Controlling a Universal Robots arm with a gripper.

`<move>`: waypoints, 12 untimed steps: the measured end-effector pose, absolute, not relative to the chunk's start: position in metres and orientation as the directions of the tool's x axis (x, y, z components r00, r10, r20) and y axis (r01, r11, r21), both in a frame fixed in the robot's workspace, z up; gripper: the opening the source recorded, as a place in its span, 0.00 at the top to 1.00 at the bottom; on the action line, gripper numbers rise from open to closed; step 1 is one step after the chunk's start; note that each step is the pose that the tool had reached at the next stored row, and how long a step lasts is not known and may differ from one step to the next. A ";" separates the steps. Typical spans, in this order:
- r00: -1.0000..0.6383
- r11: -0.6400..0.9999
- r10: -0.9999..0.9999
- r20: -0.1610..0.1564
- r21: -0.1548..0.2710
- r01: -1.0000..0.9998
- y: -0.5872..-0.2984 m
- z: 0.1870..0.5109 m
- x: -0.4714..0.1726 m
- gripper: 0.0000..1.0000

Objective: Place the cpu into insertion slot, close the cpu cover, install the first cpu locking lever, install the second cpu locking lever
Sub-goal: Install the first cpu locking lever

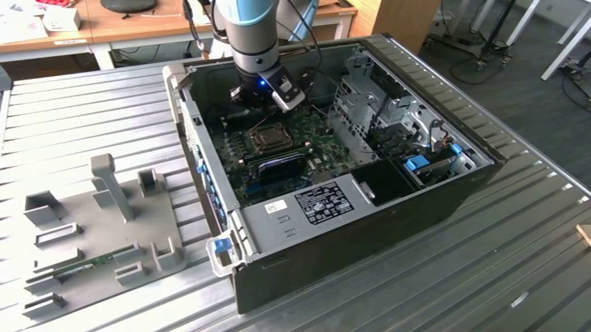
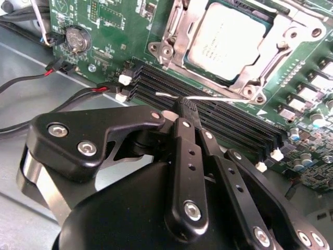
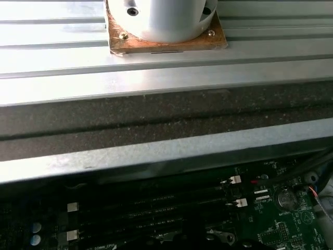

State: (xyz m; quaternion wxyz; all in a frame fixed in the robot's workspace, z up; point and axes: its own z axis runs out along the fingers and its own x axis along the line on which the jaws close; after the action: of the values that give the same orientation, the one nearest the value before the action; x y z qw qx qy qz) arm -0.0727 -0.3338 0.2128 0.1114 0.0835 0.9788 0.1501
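The open computer case point(image 1: 369, 228) lies on the ribbed metal table. On its green motherboard point(image 1: 314, 149) sits the insertion slot point(image 1: 273, 136). In the second wrist view the cpu point(image 2: 229, 39) lies in the slot, pale metal top up, with the silvery cpu cover point(image 2: 283, 28) lying flat around it. A thin wire locking lever point(image 2: 229, 97) runs along the slot's edge over the memory slots. My gripper point(image 2: 186, 107) is shut, its black tips right at this lever; whether they pinch it or only touch it is unclear. In the exterior view the gripper point(image 1: 263, 97) hangs just behind the slot.
Black memory slots point(image 2: 223, 117) lie under the fingertips. A coin battery point(image 2: 78, 39) and thin cables point(image 2: 31, 78) are beside them. A drive cage point(image 1: 378, 111) fills the case at the exterior view's right. A grey fixture plate point(image 1: 102, 221) lies on the table at its left.
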 end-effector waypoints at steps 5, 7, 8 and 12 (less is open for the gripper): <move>-0.961 0.941 0.197 -0.194 0.313 0.130 -0.335 0.213 -0.075 0.89; -0.961 0.941 0.197 -0.195 0.313 0.129 -0.336 0.212 -0.076 0.89; -0.961 0.941 0.197 -0.195 0.313 0.129 -0.336 0.212 -0.076 0.89; -0.960 0.941 0.197 -0.198 0.313 0.128 -0.336 0.210 -0.076 0.89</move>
State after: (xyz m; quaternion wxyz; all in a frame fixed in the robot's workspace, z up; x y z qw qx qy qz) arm -0.0762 -0.3364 0.2097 0.1140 0.0831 0.9785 0.1503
